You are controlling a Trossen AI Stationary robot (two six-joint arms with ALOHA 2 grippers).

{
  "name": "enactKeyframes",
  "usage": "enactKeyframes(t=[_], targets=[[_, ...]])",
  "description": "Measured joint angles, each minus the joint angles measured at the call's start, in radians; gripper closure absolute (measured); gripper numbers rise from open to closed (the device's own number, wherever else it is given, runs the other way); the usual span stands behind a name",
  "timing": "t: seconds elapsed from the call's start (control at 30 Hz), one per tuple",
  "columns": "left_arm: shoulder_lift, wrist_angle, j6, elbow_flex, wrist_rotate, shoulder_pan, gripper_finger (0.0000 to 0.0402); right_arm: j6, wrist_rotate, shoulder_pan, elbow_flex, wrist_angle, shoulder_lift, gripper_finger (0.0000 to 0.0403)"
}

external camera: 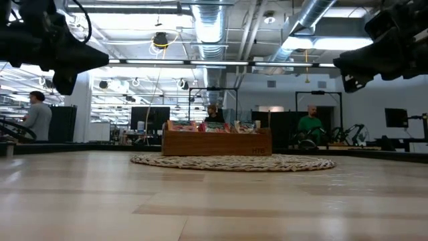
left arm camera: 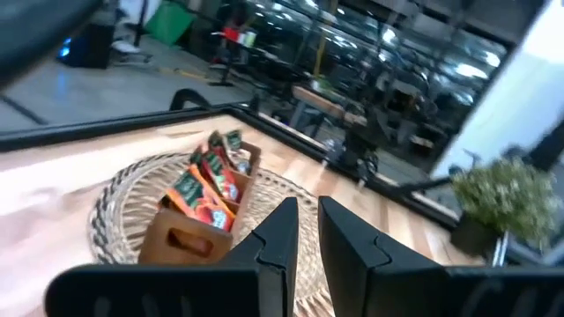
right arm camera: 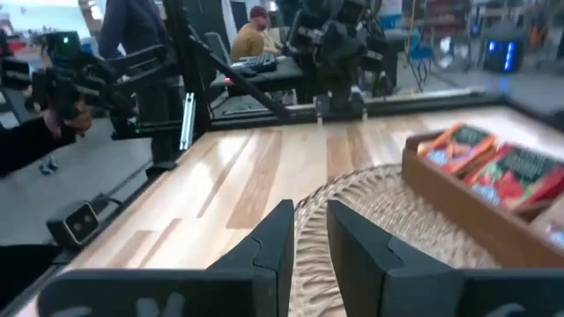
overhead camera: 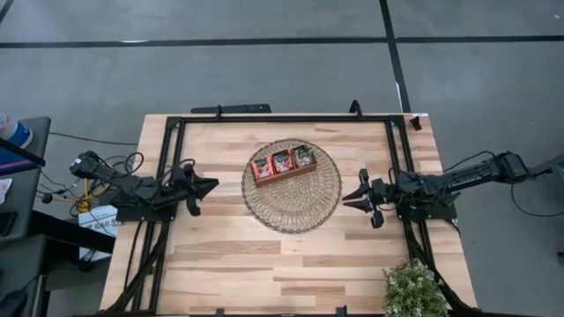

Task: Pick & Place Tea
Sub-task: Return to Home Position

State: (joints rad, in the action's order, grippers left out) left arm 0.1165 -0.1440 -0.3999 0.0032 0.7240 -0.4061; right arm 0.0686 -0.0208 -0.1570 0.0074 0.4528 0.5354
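Observation:
The tea sachets point(overhead camera: 282, 162), red-orange with green labels, stand on edge in the three compartments of a brown wooden tray point(overhead camera: 284, 175). The tray rests on a round woven mat point(overhead camera: 300, 207) in the middle of the table. The sachets also show in the left wrist view point(left arm camera: 207, 180) and the right wrist view point(right arm camera: 493, 163); only their tops show in the low view point(external camera: 214, 126). My left gripper point(overhead camera: 214, 185) hovers left of the mat, shut and empty, pointing at it. My right gripper point(overhead camera: 346, 199) hovers at the mat's right edge, partly open and empty.
A potted plant point(overhead camera: 412, 289) stands at the table's near right corner. Black frame rails point(overhead camera: 282, 118) run along the far, left and right sides. A dark bar point(overhead camera: 231, 109) lies beyond the far edge. Bare wood lies near of the mat. People sit in the room beyond point(external camera: 309, 124).

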Motion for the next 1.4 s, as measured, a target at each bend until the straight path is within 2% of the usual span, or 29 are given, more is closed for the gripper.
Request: enactKeyframes(t=[0.13,1.4], targets=[[0.0,0.003,-0.038,0.0,0.019,0.0,0.0362,0.045,0.0,0.0,0.0,-0.014,0.0,0.0341],[0.0,0.004,-0.036,-0.001,0.021,0.0,0.0362,0.046,0.0,0.0,-0.002,-0.023,0.002,0.0341]])
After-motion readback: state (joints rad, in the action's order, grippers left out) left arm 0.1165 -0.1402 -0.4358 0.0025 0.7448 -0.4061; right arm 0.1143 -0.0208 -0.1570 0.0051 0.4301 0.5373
